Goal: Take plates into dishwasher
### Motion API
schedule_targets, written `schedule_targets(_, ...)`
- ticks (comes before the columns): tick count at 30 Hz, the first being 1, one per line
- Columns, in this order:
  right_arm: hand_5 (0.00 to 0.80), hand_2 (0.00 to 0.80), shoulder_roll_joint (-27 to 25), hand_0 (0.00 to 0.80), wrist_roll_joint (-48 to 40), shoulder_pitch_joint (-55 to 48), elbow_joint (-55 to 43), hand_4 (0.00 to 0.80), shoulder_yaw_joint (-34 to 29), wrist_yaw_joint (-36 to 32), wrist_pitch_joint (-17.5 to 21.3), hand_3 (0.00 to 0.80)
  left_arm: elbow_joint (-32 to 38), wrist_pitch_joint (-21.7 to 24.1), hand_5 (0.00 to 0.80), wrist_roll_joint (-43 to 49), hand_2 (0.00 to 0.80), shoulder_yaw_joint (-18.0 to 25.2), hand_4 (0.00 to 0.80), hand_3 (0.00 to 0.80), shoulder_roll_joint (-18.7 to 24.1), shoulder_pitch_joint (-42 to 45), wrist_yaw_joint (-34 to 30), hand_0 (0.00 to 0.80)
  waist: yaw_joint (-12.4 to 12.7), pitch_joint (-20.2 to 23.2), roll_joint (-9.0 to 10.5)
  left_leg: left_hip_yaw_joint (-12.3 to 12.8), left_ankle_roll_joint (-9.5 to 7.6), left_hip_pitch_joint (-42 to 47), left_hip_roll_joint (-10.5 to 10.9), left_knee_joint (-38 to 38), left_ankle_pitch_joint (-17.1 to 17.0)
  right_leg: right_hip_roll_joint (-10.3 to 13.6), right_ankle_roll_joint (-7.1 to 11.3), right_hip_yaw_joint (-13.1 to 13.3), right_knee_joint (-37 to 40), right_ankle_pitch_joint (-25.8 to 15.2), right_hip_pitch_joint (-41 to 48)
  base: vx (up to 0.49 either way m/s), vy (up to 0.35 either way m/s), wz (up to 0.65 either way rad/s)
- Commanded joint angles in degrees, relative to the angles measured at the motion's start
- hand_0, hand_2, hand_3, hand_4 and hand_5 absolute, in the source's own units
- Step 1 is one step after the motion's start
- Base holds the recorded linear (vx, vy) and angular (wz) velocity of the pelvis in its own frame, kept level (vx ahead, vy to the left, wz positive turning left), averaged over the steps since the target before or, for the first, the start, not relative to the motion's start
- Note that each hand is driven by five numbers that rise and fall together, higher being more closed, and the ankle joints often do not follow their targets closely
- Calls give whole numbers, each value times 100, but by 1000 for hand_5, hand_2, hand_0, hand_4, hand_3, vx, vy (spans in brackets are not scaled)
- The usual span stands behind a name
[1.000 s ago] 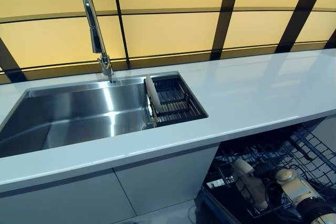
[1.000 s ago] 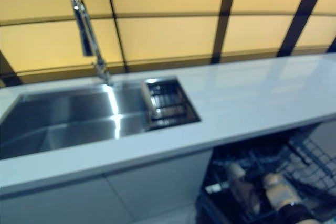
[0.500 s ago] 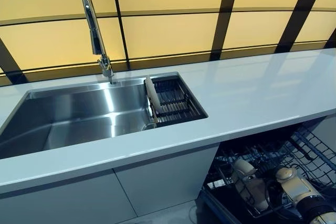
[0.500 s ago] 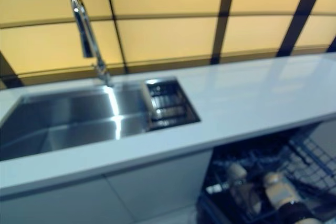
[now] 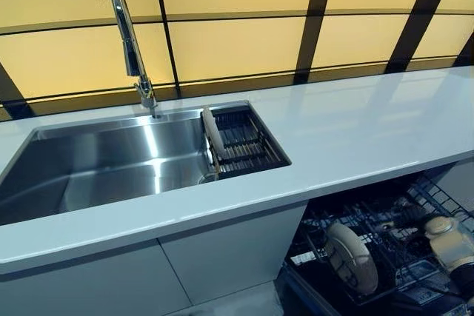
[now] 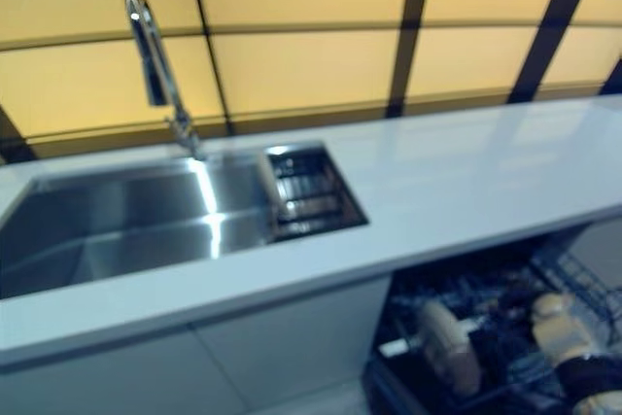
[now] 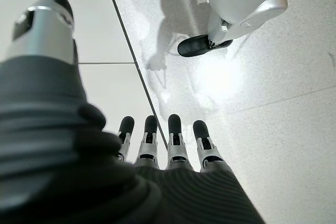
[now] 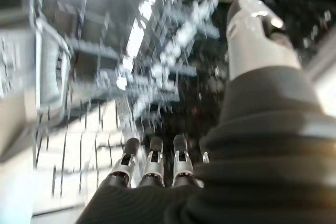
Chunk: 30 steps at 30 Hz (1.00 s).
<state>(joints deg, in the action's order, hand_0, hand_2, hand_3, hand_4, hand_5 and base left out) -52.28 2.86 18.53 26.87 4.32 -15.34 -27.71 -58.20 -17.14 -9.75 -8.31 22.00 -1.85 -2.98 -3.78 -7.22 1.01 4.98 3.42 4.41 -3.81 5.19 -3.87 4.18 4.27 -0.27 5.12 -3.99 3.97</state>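
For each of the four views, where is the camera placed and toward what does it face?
Left eye view: on the head, looking down at the sink, worktop and open dishwasher rack; the right hand shows low at the right.
Right eye view: beside it, same scene; both share the plate standing in the rack.
Left wrist view: on the left wrist, facing down at the floor; the left hand has straight fingers and holds nothing.
Right wrist view: on the right wrist, facing into the rack; the right hand's fingers are straight.

Dishwasher rack (image 5: 385, 257) cut off at the lower edge, partly under the bench (image 5: 348, 138); right hand (image 5: 448, 242) half out of view.
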Motion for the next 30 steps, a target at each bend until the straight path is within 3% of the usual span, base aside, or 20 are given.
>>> schedule_targets(1,0,0,-401,0,-511,527,-18,0,-143,340,-19,0,-258,88,0,-7,0,-76,0,0,403,-346,-98,0,54,75,325,49,-222,260,154,-19,413,165,353,54,-70,-222,-144,3,14,-10)
schedule_targets(5,0,0,-966,0,-607,677,376,0,-351,-68,-212,0,-347,165,0,-42,0,-73,0,0,536,-318,-181,0,56,98,382,62,-215,270,145,-19,422,158,353,56,-68,-224,-138,4,4,-8)
schedule_targets(11,0,0,-1817,0,-1051,1653,1130,0,9,-30,-263,0,-550,342,0,-136,0,-222,0,0,616,-296,-148,0,128,140,482,33,-192,253,135,-19,410,139,347,36,-56,-235,-133,1,-5,-3)
schedule_targets(17,0,0,-2425,0,-1730,3199,1328,0,714,834,-424,0,-686,564,0,-298,0,-407,0,0,549,-222,67,0,200,184,571,-35,-173,223,146,-19,400,122,347,23,-49,-239,-136,0,0,0)
schedule_targets(22,0,0,-2667,0,-2251,4376,1507,0,1535,1216,-345,0,-742,696,0,-348,0,-533,0,0,466,-142,236,0,285,235,645,-102,-171,197,166,-19,400,123,337,-20,-38,-236,-124,0,0,0)
schedule_targets(30,0,0,-2305,0,-3217,5517,1461,0,2307,1662,-221,0,-736,710,0,-255,0,-644,0,0,352,-69,346,0,452,295,689,-239,-165,152,213,-19,408,148,322,-132,-29,-215,-100,2,-10,8)
